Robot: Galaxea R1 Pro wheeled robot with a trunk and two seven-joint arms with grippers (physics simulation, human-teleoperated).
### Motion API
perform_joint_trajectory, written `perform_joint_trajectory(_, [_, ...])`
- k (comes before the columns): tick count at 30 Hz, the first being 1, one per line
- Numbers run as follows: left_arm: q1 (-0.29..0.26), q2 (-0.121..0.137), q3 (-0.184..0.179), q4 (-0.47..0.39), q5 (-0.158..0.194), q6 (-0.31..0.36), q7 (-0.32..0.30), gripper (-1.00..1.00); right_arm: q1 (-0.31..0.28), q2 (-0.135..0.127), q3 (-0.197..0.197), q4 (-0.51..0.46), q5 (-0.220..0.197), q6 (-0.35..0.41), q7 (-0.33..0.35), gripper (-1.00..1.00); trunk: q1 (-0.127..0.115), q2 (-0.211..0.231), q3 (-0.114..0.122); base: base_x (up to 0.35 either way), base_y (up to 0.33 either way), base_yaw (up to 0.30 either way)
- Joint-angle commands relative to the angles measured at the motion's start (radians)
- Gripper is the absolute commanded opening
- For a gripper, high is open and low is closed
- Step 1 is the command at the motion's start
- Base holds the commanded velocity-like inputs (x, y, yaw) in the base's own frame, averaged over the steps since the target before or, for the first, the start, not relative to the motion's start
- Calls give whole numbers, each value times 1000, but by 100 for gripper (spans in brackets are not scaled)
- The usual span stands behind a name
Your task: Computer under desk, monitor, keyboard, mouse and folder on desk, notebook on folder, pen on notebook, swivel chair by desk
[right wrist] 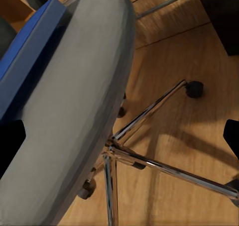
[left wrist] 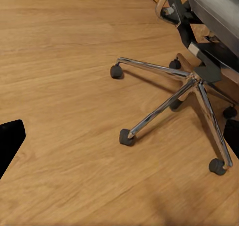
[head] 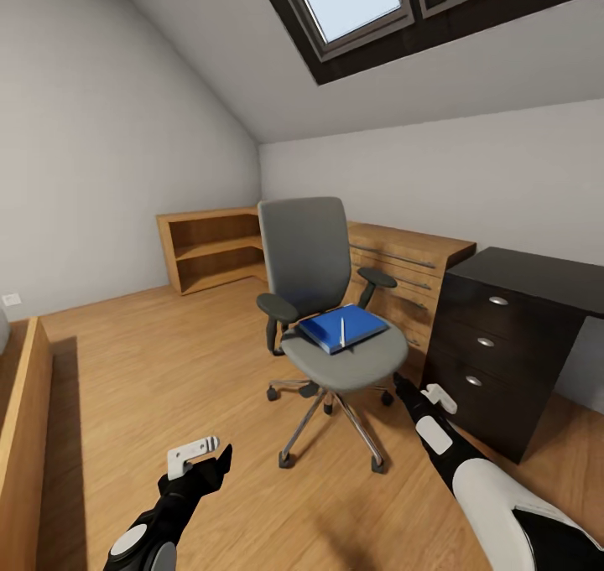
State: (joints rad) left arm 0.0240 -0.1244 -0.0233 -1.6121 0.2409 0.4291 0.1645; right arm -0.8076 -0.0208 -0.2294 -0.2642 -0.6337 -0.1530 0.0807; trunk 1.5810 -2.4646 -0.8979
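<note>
Head camera first: one swivel chair (head: 323, 303) stands on the wood floor beside the desk (head: 537, 273), carrying one blue folder (head: 344, 328) with one white pen (head: 342, 331) lying on top, its long axis running front to back of the seat. My left gripper (head: 210, 458) hangs low with fingers apart; my right gripper (head: 403, 384) sits just by the seat edge, spread I cannot tell.

Left wrist camera: chrome chair base, five casters countable.

Right wrist camera: seat top, the folder's edge (right wrist: 30, 61).

Grey swivel chair (head: 312, 279) with black armrests; bright-blue folder (head: 342, 327); white pen (head: 342, 331); glossy black desk (head: 512, 319); light-wood floor (head: 151, 370).
</note>
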Motion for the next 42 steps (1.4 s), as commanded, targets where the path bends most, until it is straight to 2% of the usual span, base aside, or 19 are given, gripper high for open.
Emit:
perform_joint_trajectory(1, [0, 0, -1, -2, 10, 3, 9, 100, -1, 0, -2, 2, -11, -3, 8, 100, 0, 0, -1, -1, 0, 5])
perform_joint_trajectory(9, [0, 0, -1, -2, 11, 3, 9, 100, -1, 1, -2, 2, -11, -3, 7, 100, 0, 0, -1, 0, 0, 117])
perform_joint_trajectory(32, [0, 0, -1, -2, 9, 3, 9, 100, -1, 1, -2, 2, -11, -3, 7, 100, 0, 0, -1, 2, 0, 255])
perform_joint_trajectory(42, [0, 0, -1, -2, 9, 2, 9, 100, -1, 1, -2, 2, -11, -3, 8, 100, 0, 0, -1, 273, 0, 22])
